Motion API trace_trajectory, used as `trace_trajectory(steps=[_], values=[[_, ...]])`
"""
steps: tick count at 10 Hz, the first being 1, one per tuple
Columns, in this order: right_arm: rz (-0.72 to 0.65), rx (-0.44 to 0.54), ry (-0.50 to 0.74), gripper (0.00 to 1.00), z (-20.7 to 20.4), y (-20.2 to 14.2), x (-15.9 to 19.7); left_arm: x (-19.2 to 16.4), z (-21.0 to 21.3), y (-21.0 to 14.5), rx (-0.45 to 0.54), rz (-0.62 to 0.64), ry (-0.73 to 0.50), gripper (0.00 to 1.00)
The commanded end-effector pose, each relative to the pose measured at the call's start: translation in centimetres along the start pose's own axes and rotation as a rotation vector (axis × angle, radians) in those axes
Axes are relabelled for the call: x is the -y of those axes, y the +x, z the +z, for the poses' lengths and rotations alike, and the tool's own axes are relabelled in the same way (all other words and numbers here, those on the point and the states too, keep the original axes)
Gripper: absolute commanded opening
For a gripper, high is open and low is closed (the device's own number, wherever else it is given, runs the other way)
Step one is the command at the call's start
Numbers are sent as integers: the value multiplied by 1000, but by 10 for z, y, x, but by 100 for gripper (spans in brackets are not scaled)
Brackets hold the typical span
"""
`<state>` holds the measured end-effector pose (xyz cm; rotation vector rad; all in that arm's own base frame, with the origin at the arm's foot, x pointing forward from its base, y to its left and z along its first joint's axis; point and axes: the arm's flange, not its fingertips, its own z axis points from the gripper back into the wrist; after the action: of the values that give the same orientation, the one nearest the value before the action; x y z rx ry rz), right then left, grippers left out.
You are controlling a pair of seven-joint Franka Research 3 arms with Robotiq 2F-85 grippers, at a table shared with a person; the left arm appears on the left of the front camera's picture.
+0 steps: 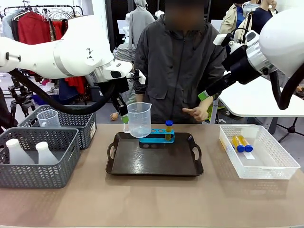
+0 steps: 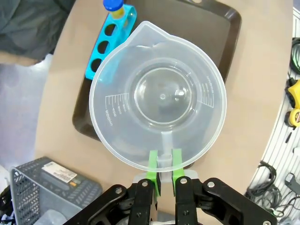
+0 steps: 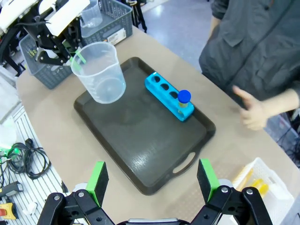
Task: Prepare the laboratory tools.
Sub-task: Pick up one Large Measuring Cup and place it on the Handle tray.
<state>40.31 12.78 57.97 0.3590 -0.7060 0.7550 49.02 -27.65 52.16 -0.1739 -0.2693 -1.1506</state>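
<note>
Judged the step as setting the cup (image 1: 138,118) (image 2: 159,93) (image 3: 101,77) down on the tray (image 1: 154,173) (image 2: 225,28) (image 3: 140,154).

Found flasks (image 1: 19,153) in the grey basket (image 1: 38,178) on the worktop (image 1: 152,204) left of the tray, and two spare tubes (image 1: 241,143) in the white basket (image 1: 259,166) right of it. Saw bare floor along the tray's near side, room enough for the cup.

Held the cup upright by its handle in the left end effector (image 1: 122,110) (image 2: 162,161), green pads pinched tight on the handle, over the tray's far left part. Could not tell whether its base touched the tray.

Noted the rack (image 1: 156,138) (image 2: 101,51) (image 3: 161,91) just beside the cup, toward the tray's far edge, one tube (image 1: 168,128) (image 2: 114,7) (image 3: 183,99) in its right-end hole.

- Best lowered straight and level, kept off the rack so as not to nudge it or tip the tube.
- Best let go only once the base sat flat.
- Then best drawn back along the handle's line to avoid dragging the cup.

Kept the right end effector (image 1: 204,95) (image 3: 152,164) raised over the tray's right side, jaws wide apart and empty.

Saw a person's hand (image 1: 197,112) (image 3: 255,115) past the tray's far edge, worth keeping clear of.
</note>
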Motion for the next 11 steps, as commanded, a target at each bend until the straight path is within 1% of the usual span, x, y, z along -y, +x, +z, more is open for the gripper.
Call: trace_trajectory(steps=[1,2,8,9,11], values=[[-7,6,7,100,0,1,0,2,3,-6,27,-11,-17,0],[-7,6,7,100,0,1,0,0,0,0,0,0,0,0],[-7,6,7,100,0,1,0,0,-2,0,-3,0,-3,0],[-7,6,7,100,0,1,0,3,-2,8,-22,-29,-18,0],[-7,6,7,100,0,1,0,16,-18,38,-38,-136,-22,0]])
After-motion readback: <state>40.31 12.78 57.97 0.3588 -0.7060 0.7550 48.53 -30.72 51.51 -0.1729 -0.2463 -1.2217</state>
